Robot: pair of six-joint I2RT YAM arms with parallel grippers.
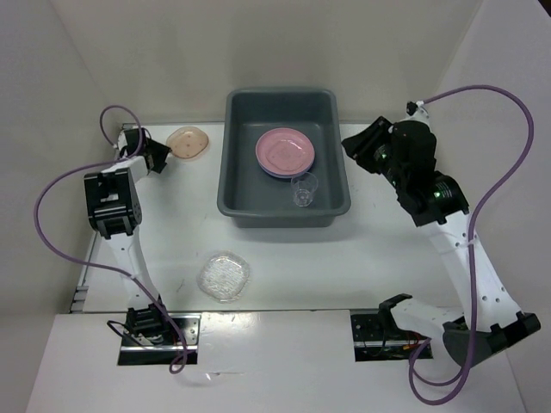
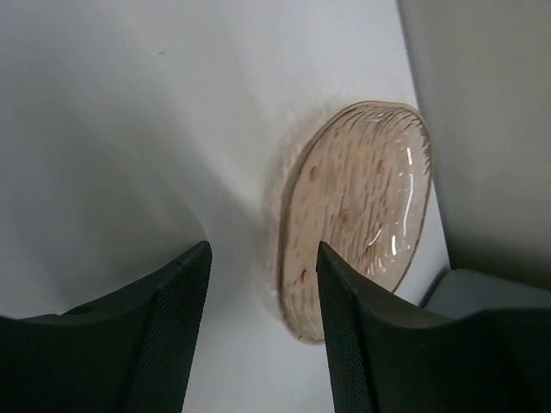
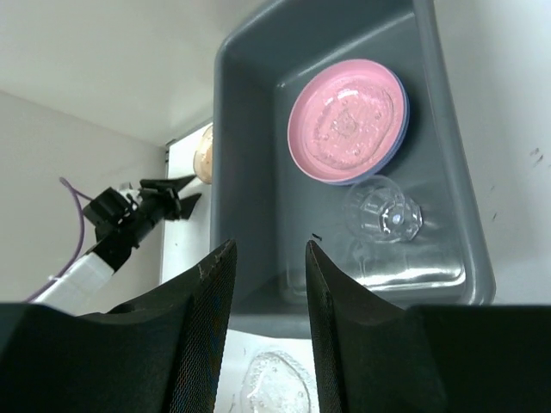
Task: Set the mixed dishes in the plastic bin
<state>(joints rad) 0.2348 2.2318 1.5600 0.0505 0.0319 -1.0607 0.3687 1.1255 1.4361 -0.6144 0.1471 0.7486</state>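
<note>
The dark grey plastic bin (image 1: 243, 172) stands at the table's back middle. In it lie a pink plate (image 1: 285, 149) on a blue-lilac plate and a clear cup (image 1: 304, 189) standing upright. A small peach dish (image 1: 188, 142) lies on the table left of the bin. A clear textured dish (image 1: 224, 276) lies in front of the bin. My left gripper (image 1: 162, 157) is open and empty, just left of the peach dish; in the left wrist view (image 2: 263, 288) the dish's (image 2: 357, 206) near rim sits by my right finger. My right gripper (image 1: 351, 148) is open and empty, raised at the bin's right edge.
In the right wrist view the bin (image 3: 245, 172), pink plate (image 3: 349, 120), cup (image 3: 385, 215) and clear dish (image 3: 277, 387) show beyond my open right gripper (image 3: 269, 292). White walls close the back and both sides. The peach dish lies close to the back wall.
</note>
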